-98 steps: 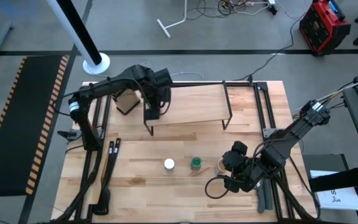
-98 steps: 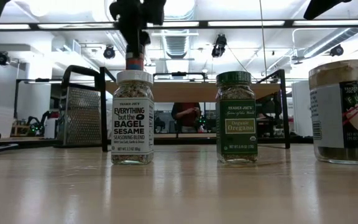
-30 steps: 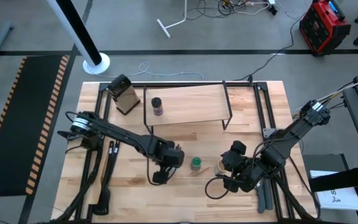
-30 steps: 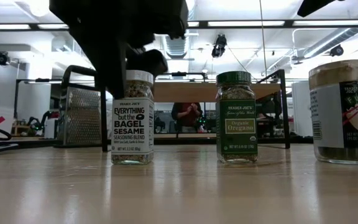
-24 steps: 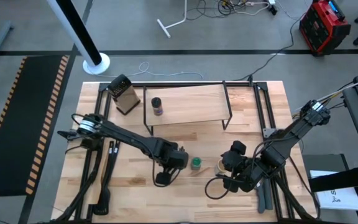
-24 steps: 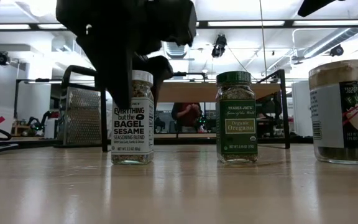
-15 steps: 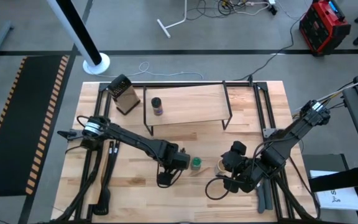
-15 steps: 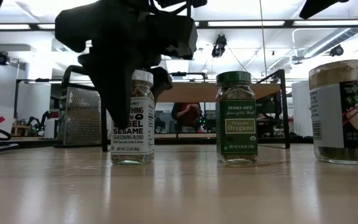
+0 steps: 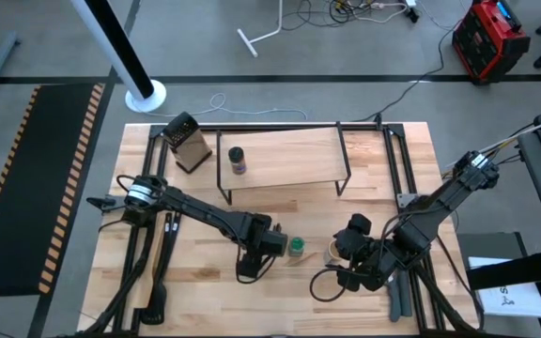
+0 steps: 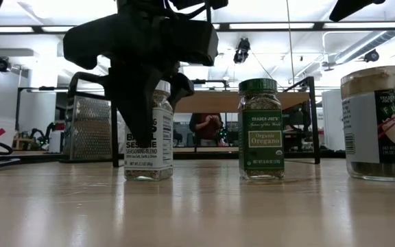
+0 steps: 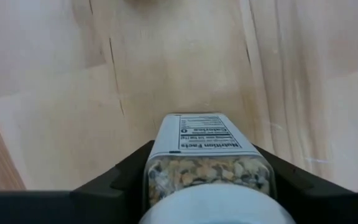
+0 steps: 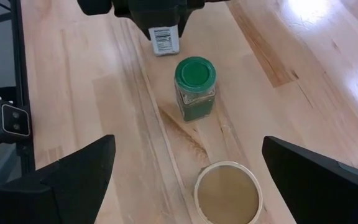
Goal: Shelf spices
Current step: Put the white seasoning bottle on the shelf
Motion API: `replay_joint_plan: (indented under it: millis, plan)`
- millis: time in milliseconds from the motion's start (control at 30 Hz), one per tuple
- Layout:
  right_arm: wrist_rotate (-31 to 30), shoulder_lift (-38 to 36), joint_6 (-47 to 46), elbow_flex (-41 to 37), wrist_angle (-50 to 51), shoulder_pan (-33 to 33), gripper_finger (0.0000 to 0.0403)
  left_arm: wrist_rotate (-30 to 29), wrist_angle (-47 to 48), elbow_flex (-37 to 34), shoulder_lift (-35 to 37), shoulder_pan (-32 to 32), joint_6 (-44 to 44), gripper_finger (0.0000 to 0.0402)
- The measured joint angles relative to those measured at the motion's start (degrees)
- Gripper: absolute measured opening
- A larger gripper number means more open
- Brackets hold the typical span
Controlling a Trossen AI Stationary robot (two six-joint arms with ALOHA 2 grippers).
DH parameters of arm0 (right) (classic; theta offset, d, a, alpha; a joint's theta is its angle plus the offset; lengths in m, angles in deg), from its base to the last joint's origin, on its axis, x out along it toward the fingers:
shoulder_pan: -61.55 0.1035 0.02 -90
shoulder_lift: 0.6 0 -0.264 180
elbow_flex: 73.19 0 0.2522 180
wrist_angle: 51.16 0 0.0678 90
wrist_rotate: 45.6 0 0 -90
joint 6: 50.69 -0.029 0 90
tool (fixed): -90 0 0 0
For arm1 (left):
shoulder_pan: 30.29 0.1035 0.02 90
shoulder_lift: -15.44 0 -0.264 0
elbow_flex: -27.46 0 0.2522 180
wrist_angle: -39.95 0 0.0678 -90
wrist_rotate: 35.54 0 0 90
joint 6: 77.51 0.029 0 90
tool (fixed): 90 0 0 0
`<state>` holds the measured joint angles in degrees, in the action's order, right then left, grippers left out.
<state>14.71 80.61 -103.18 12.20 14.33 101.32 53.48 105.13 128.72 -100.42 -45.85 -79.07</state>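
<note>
Left end effector [image 10: 145, 103] down at the white-lidded sesame seasoning jar [image 10: 158, 130], fingers [image 11: 120, 177] either side of the glass near the lid, apparently closed on it; jar upright on the tabletop [image 9: 195, 244], just beside the green-lidded oregano jar [image 9: 296, 247]. Best done by confirming a firm, centred squeeze below the lid, lifting straight up before any sideways travel to spare the oregano, then carrying level to the shelf [image 9: 289, 155] and setting down beside the dark-lidded jar [image 9: 237, 159], not against it. Right end effector [image 9: 346, 261] spread wide, idle near the wider tan jar [image 12: 227, 193].
</note>
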Motion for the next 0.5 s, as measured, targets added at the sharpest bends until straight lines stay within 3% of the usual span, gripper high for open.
replay_joint_plan:
  millis: [200,367,500]
  plan:
    - [0.01,0.00,0.01,-0.15,-0.01,0.00,0.0385,0.01,0.00,0.00,0.00,0.07,0.02,0.0183]
    - [-0.01,0.00,0.09,-0.18,-0.02,0.00,0.0385,0.07,1.14,0.10,0.28,0.37,0.43,0.0198]
    - [-0.03,0.00,0.04,-0.18,-0.22,0.00,0.0385,0.05,4.84,3.33,0.37,1.38,1.08,0.0192]
